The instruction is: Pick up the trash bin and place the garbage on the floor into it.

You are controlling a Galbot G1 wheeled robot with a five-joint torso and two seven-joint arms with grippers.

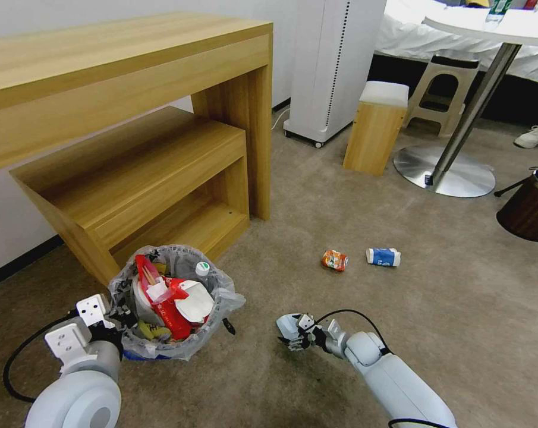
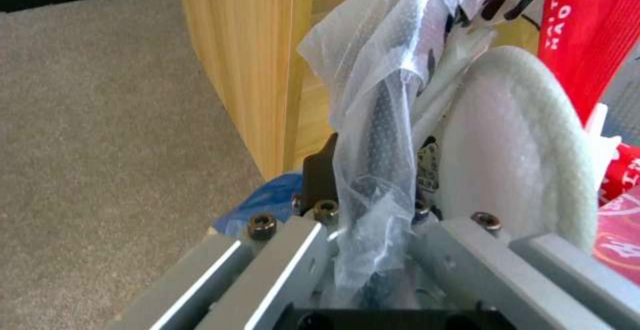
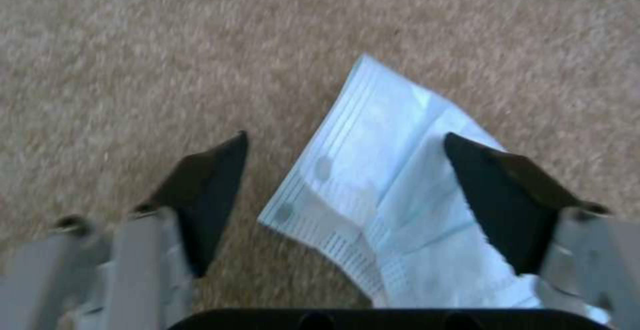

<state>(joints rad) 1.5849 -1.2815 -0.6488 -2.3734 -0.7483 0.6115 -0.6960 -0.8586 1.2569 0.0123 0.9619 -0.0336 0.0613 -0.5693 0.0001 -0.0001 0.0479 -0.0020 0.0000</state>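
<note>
Left gripper (image 2: 373, 220) clamps the bin (image 1: 172, 297) rim, bag plastic pinched between its fingers, bin held at near left beside the wooden bench (image 1: 144, 190). Bin already packed: white slipper (image 2: 513, 150), red wrappers (image 1: 170, 303), bottle cap on top. Right gripper (image 3: 347, 190) hangs low over the floor (image 1: 340, 356) just right of the bin, jaws wide open, straddling a pale-blue face mask lying flat on the carpet; 1 finger (image 3: 207, 190) is on bare carpet, the other over the mask edge. Step in hand, as I read it: picking the mask. Next move calls for dropping until the tips press the carpet, then closing to bunch the thin sheet; a flat mask can slip out of the pinch. Farther out, 2 pieces left: orange can (image 1: 334, 260) and blue-white cup (image 1: 383, 257), near each other, well apart from the bin, open carpet between. Beyond: small wooden stool (image 1: 376, 128), white appliance (image 1: 331, 65), table base (image 1: 444, 169), dark-brown bin (image 1: 527, 205) at far right. Nothing blocks the route; the full bin may make drops tricky.
</note>
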